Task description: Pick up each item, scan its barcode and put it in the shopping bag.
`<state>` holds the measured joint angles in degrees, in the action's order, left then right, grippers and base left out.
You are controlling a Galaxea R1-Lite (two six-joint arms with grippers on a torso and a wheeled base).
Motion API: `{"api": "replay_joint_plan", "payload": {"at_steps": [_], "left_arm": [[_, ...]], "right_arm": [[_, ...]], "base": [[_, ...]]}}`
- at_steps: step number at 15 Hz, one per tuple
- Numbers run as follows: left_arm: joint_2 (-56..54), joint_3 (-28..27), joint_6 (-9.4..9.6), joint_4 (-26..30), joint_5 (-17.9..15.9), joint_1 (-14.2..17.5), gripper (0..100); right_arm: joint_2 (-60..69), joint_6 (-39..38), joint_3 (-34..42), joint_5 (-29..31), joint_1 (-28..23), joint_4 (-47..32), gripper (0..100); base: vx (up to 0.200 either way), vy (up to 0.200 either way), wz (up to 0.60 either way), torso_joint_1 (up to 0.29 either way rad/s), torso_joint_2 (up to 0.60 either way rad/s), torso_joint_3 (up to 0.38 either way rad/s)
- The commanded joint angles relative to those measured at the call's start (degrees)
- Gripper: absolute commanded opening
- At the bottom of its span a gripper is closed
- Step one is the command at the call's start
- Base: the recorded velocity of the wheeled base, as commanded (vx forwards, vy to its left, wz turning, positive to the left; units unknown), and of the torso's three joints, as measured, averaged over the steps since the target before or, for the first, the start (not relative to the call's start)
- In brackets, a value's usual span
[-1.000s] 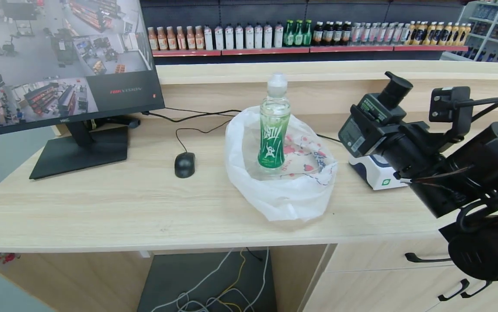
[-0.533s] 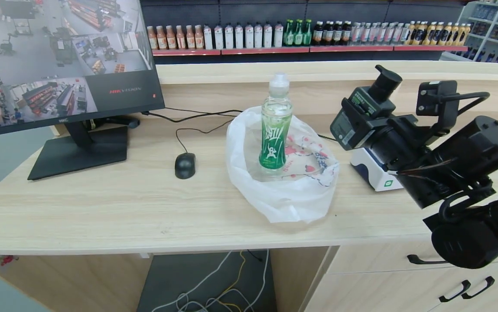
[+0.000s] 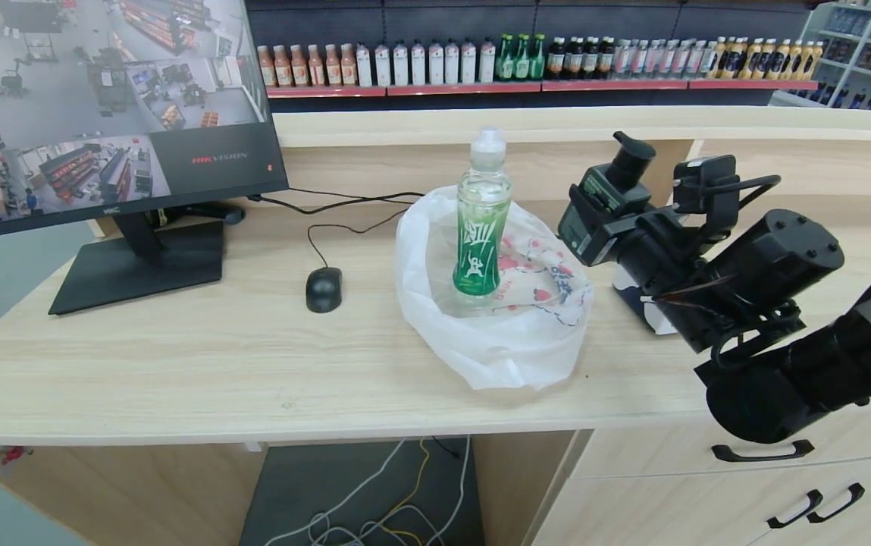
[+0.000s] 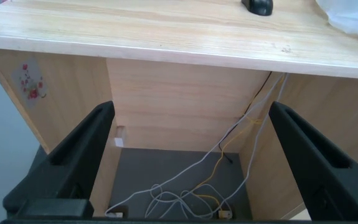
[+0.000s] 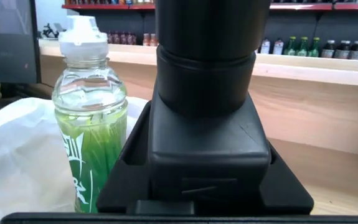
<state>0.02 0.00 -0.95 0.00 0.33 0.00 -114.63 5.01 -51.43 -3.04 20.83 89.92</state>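
A clear bottle [image 3: 479, 227] with a green label and white cap stands upright inside the open white shopping bag [image 3: 496, 341] on the wooden counter [image 3: 177, 356]. My right gripper [image 3: 651, 243] is shut on a black pump bottle [image 3: 602, 208], held just right of the bag with its body level with the clear bottle's middle. In the right wrist view the pump bottle is close in front, with the clear bottle [image 5: 91, 143] beside it. My left gripper [image 4: 191, 162] is open and holds nothing, in front of the counter's front edge.
A black mouse [image 3: 323, 289] lies left of the bag, and a monitor [image 3: 101, 98] stands at the far left. A white and blue scanner dock [image 3: 651, 318] sits behind my right arm. Cables [image 4: 197, 193] hang under the counter. Drawers [image 3: 761, 455] are at the lower right.
My right arm has swung left with the black pump bottle, bringing it from over the dock to just beside the bag and bottle. The clear bottle and bag have not moved.
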Motion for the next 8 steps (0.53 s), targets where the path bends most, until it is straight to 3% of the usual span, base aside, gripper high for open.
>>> {"api": "replay_joint_plan", "payload": {"at_steps": [1,8], "left_arm": [[-0.02,0.0,-0.02,0.0,0.02,0.09,100],[-0.02,0.0,-0.02,0.0,0.02,0.09,100]], "right_arm": [[-3.5,0.0,-1.65,-0.04,-0.09,0.08,0],[-9.39,-0.18,-2.88,-0.92,2.9,0.08,0]], "base": [[0.0,0.0,0.0,0.0,0.0,0.0],[0.0,0.0,0.0,0.0,0.0,0.0]]}}
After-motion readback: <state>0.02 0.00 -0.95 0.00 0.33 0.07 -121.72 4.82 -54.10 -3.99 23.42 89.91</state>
